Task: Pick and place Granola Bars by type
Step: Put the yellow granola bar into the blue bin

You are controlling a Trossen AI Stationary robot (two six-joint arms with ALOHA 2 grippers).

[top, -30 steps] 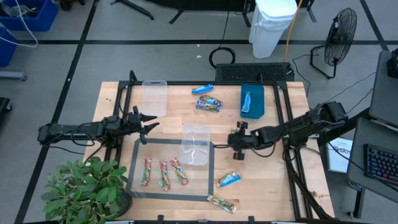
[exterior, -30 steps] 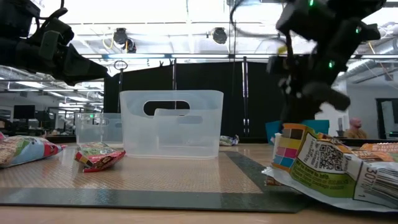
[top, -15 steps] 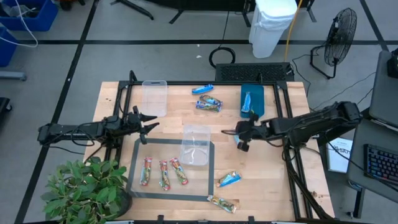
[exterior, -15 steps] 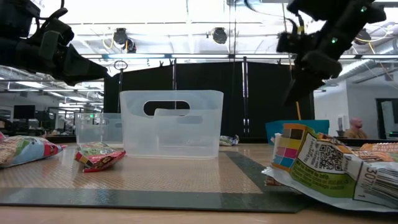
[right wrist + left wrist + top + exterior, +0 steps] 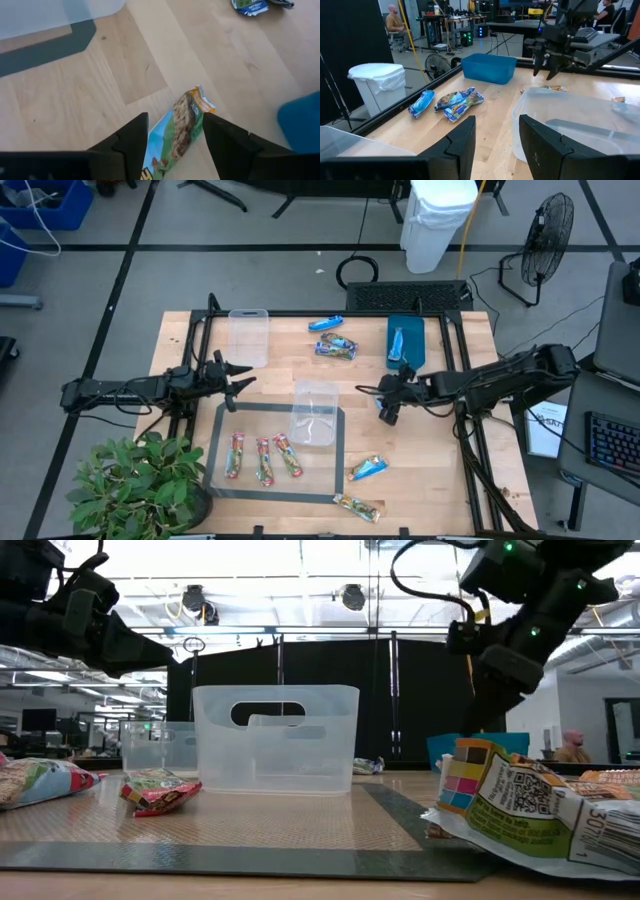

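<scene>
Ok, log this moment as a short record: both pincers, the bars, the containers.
left pincer: open, holding nothing, by the mat's corner
right pincer: open, above a green-tan bar lying on the wood
mat: three red-and-green bars side by side
teal tray: one blue bar inside
clear tubs: two, no bars seen inside
</scene>
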